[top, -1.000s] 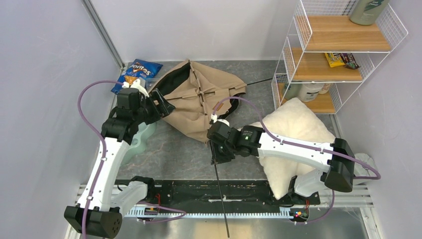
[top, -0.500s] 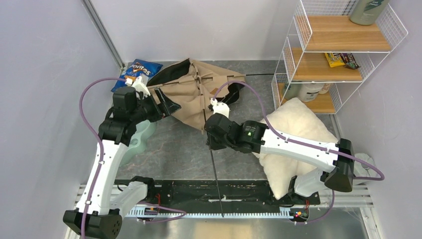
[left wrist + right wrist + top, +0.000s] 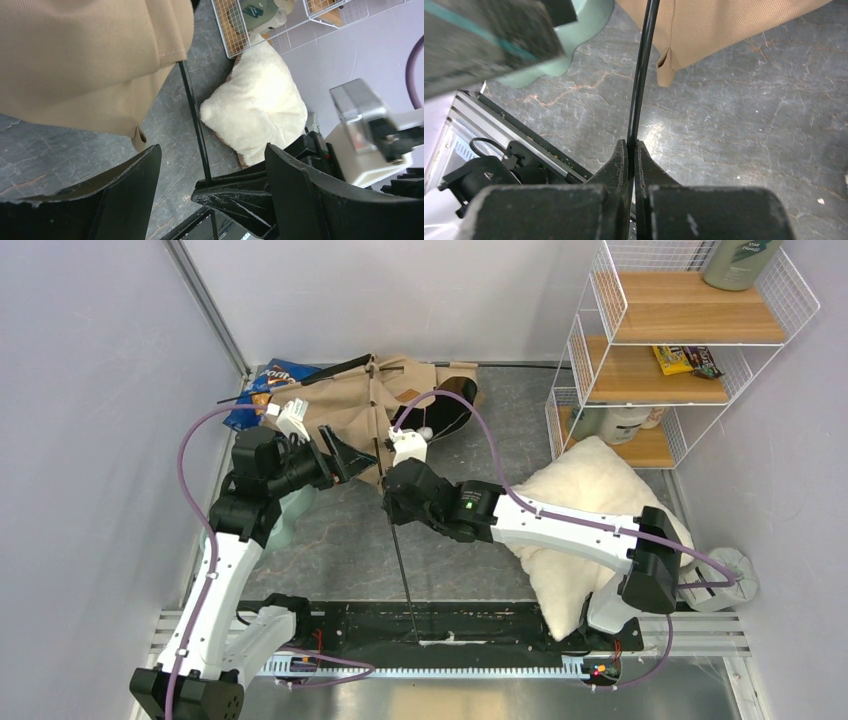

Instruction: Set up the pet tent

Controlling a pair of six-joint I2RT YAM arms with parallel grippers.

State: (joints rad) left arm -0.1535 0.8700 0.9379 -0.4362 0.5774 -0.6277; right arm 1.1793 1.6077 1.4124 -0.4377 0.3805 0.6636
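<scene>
The pet tent (image 3: 345, 410) lies collapsed at the back of the table, tan canvas with a dark doorway to its right. A thin black pole (image 3: 405, 580) runs from the front rail up into the fabric. My right gripper (image 3: 392, 505) is shut on this pole just below the tent's hem; in the right wrist view the jaws (image 3: 631, 146) pinch the pole (image 3: 644, 65) under the canvas (image 3: 724, 25). My left gripper (image 3: 347, 455) hangs open beside the tent's left part, holding nothing. In the left wrist view its open fingers (image 3: 212, 150) frame the pole (image 3: 192, 115) and canvas (image 3: 85, 55).
A fluffy white pillow (image 3: 590, 510) lies at the right, under the right arm. A wire shelf unit (image 3: 680, 350) stands at the back right. A blue chip bag (image 3: 268, 380) lies behind the tent's left corner. A pale green dish (image 3: 285, 520) sits under the left arm.
My right gripper has moved left and away from the front, carrying the pole. The pole's near end has drawn back, and the tent has shifted toward the back wall. The left gripper stays open.
</scene>
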